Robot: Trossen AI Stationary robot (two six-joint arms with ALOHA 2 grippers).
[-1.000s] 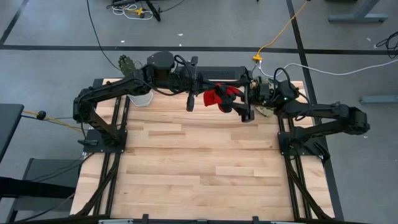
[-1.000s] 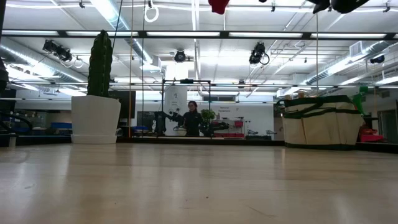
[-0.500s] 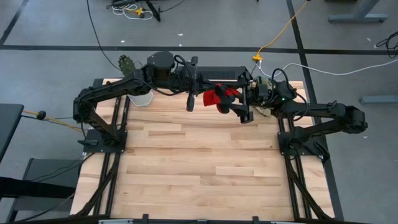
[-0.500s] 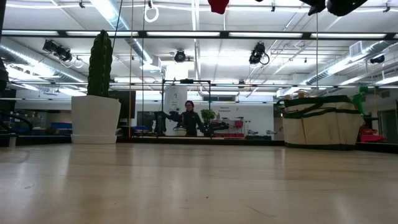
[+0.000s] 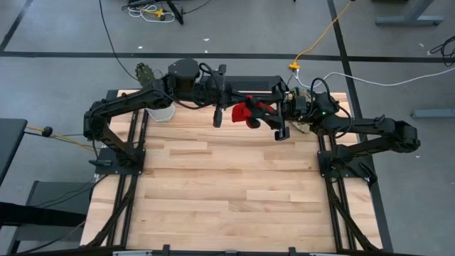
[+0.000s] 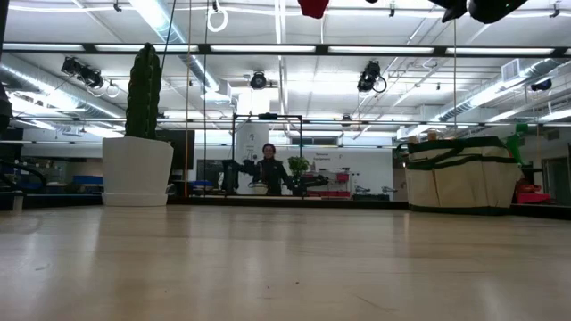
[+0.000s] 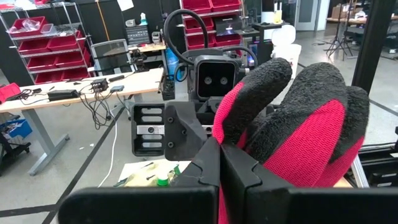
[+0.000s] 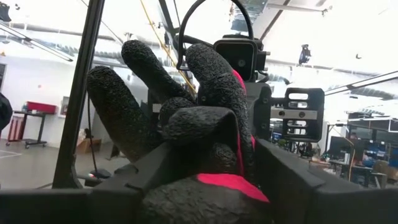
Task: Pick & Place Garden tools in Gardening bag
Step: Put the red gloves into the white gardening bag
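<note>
**Gloves held between two grippers above the table's far edge**

Starting at ten o'clock on the table (image 5: 227,178), a white pot (image 5: 162,112) with a cactus (image 6: 143,89) stands at the far left corner. At twelve o'clock the left gripper (image 5: 229,110) is clamped tight on the red gloves (image 5: 247,112), held high in the air. Just right of them, the right gripper (image 5: 274,117) faces the left one, its fingers (image 8: 292,180) partly spread with the gloves' dark fingertips sitting between them. At two o'clock, under the right arm, sits the beige bag (image 6: 462,171).

Grey floor (image 5: 234,28), red-bin shelves (image 7: 43,46), ceiling lights (image 6: 161,13)
</note>
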